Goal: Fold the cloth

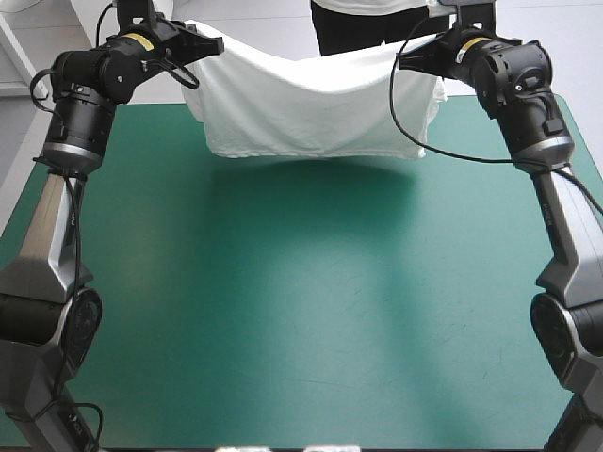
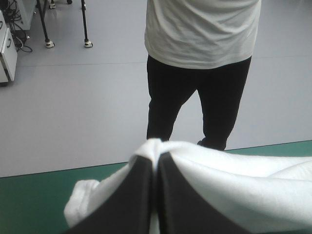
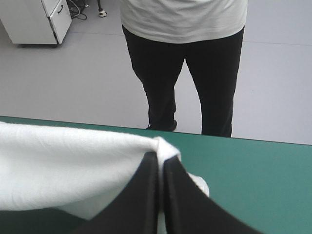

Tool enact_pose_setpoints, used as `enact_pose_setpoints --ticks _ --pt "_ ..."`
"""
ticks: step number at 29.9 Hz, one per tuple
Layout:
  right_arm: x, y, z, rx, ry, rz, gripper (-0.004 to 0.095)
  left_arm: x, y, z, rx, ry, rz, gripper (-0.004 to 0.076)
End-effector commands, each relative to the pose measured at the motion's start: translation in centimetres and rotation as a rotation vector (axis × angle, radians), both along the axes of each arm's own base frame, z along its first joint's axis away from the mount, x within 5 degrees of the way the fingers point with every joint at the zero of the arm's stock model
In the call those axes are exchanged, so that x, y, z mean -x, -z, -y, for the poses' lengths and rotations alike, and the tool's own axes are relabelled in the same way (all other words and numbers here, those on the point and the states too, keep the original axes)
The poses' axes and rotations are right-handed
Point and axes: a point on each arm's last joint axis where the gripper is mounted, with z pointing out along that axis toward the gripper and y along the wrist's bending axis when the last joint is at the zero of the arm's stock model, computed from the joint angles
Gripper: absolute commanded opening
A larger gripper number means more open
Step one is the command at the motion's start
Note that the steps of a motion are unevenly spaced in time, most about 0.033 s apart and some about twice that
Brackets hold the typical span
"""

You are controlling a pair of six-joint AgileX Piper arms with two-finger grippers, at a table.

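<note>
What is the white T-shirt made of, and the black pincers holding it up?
The T-shirt looks like soft, matte fabric, perhaps cotton: it sags and wrinkles between the two grips. The left pincer and right pincer look like smooth, dull black plastic or rubber; which one, I cannot tell.

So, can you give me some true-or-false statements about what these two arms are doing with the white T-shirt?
1. The T-shirt is held up between the two arms, sagging in the middle. True.
2. The left gripper is open and empty. False: it is shut on the T-shirt.
3. The right gripper is shut on the T-shirt. True.
4. The T-shirt lies as a folded bundle at the near edge of the table. False: it is lifted and spread out near the far edge.
</note>
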Motion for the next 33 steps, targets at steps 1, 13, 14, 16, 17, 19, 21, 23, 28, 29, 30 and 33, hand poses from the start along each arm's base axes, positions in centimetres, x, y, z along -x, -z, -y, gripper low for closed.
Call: enact_pose_setpoints --ticks 1,13,14,16,17,19,21,23,28,29,30,33 --pt "0.9 -1.9 0.5 -0.001 0.01 0.062 -0.0017 1.3 -2.6 -0.3 0.023 -0.007 0.114 -0.001" --pt "-2.3 7.3 -0.3 0.021 0.039 -0.314 -0.0017 -2.3 7.4 0.5 -0.116 -0.03 -0.291 -0.001" --pt "-2.3 8.2 -0.3 0.029 0.039 -0.334 -0.0017 -2.0 8.0 0.7 -0.137 -0.041 -0.295 -0.001" --pt "-1.8 10.2 -0.2 0.047 0.027 -0.37 -0.0017 -1.0 8.7 1.3 -0.138 -0.042 -0.272 -0.001" --pt "-1.3 11.1 -0.1 0.049 0.022 -0.375 -0.0017 -0.2 9.3 1.7 -0.138 -0.034 -0.272 -0.001" --pt "0.0 12.5 -0.1 0.019 0.006 -0.376 -0.0017 1.5 10.7 2.2 -0.144 -0.008 -0.278 -0.001" --pt "1.5 13.4 0.1 -0.004 -0.003 -0.377 -0.0017 3.3 12.5 2.5 -0.153 0.015 -0.305 -0.001" --pt "3.1 14.4 0.3 -0.011 -0.009 -0.395 -0.0017 5.1 13.5 2.5 -0.15 0.029 -0.318 -0.001" --pt "7.7 16.8 1.1 0.012 -0.017 -0.472 -0.0017 10.0 15.6 1.8 -0.136 0.035 -0.382 -0.001" --pt "8.4 17.2 1.1 0.015 -0.022 -0.482 -0.0017 10.9 16.4 1.7 -0.138 0.037 -0.407 -0.001" --pt "9.2 17.6 1.1 0.017 -0.026 -0.499 -0.0017 12.1 16.8 1.5 -0.137 0.042 -0.421 -0.001" --pt "11.6 18.9 1.0 0.004 -0.038 -0.545 -0.0017 14.6 18.5 1.2 -0.139 0.048 -0.47 -0.001"
